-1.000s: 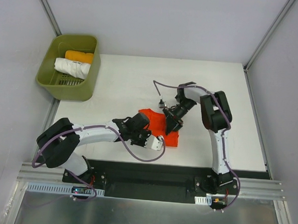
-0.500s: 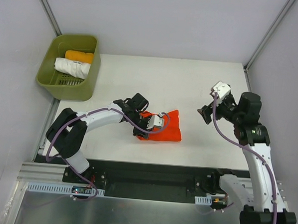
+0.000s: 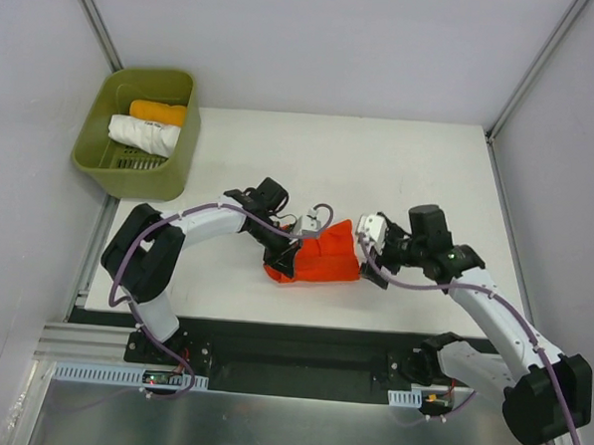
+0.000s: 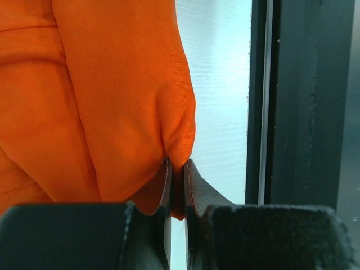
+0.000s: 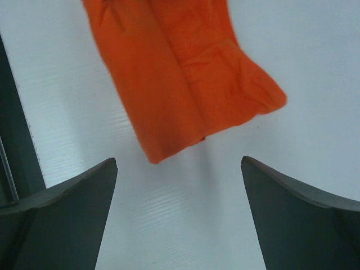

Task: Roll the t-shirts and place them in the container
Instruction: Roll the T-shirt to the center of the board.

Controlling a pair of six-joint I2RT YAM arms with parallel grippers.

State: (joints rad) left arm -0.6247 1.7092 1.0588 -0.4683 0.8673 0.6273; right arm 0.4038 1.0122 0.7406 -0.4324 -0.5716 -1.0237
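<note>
A red-orange t-shirt [image 3: 325, 261] lies folded into a narrow band on the white table [image 3: 429, 170], near the front middle. My left gripper [image 3: 290, 254] is at its left end, shut on a fold of the cloth. In the left wrist view both fingers [image 4: 194, 185] pinch that edge of the t-shirt [image 4: 101, 101]. My right gripper [image 3: 363, 254] stands open just off the shirt's right end. In the right wrist view the t-shirt [image 5: 180, 73] lies ahead of my right gripper [image 5: 179, 166], and only bare table sits between the wide-apart fingers.
A green basket [image 3: 187, 137] stands at the back left corner, holding a white roll [image 3: 142, 135] and a yellow-orange roll [image 3: 158, 112]. A black rail [image 4: 304, 112] runs along the table's near edge, close to the shirt. Grey walls enclose the table.
The right arm pulled away to the far right, then came back low to the shirt's right end, open. The left gripper rose a little at the shirt's left end while staying shut on the cloth.
</note>
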